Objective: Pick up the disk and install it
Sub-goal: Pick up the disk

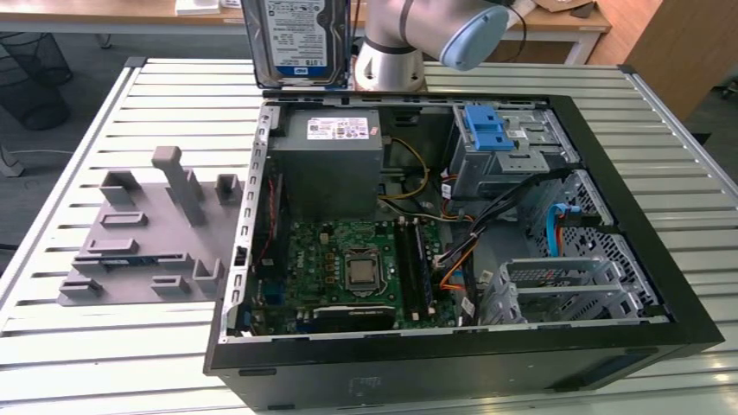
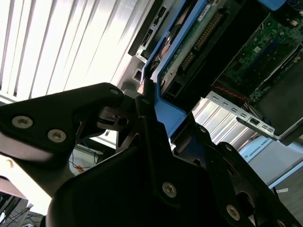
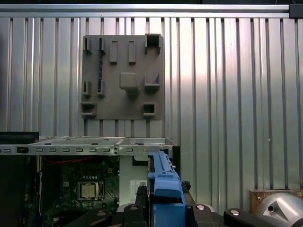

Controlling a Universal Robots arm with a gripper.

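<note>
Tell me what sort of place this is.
Probably a robotics lab or test workshop: an open computer case sits on a slatted metal table, a robot arm holds the disk, and a grey fixture plate lies beside the case.

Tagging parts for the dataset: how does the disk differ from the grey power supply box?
The disk is clamped upright in the end effector above the computer case; the power supply box sits mounted inside it. The disk is smaller, with a blue-and-white label; the box is bigger, with a white sticker. Both are rectangular grey metal.

Metal disk (image 1: 297,39) framed in smooth blue plastic; ribbed metal table (image 1: 116,363).
</note>
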